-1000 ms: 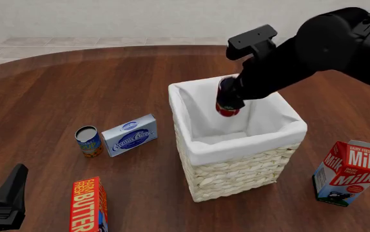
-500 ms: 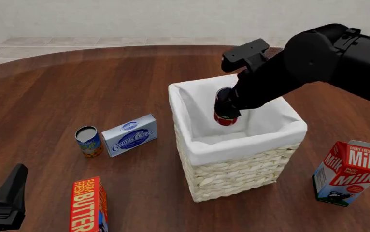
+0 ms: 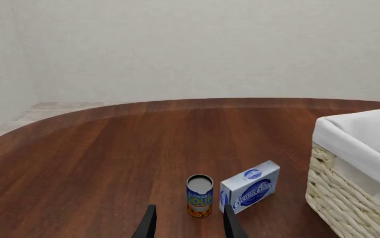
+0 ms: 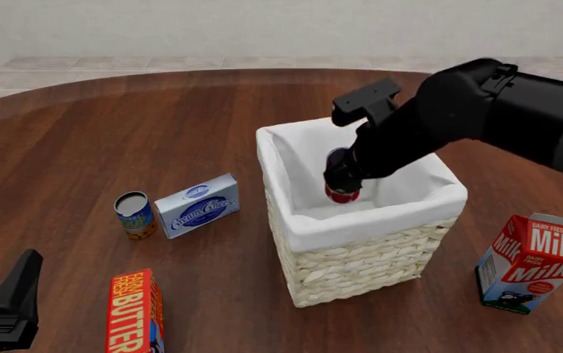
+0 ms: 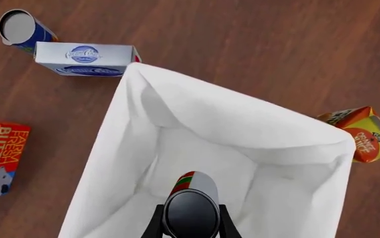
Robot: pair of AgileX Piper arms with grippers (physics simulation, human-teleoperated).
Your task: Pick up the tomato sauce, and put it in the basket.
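At the lower left corner of the front view the left gripper [image 4: 7,309] rests low over the table [image 4: 115,125]; in the left wrist view its two dark fingers [image 3: 148,224] stand apart with nothing between them. Just right of it, at the bottom edge, lies a red butter box [image 4: 134,312]. At the lower right stands a milk carton [image 4: 530,261]. Further up on the left, a blue-and-orange can [image 4: 134,214] stands upright just beside a blue cream cheese box [image 4: 198,205]. In the centre sits the basket [image 4: 360,257], its white lining folded over the rim. The right gripper [image 4: 343,179] reaches down into the basket from the upper right of the frame, clamped on the tomato sauce [image 4: 342,193], which hangs inside the basket's opening below the rim, above the lined floor. The right wrist view shows the can's dark end [image 5: 190,214] pinched between the two fingers, the lining all around it. An orange juice carton [image 5: 362,135] lies on the table beyond the basket's far side in that view.
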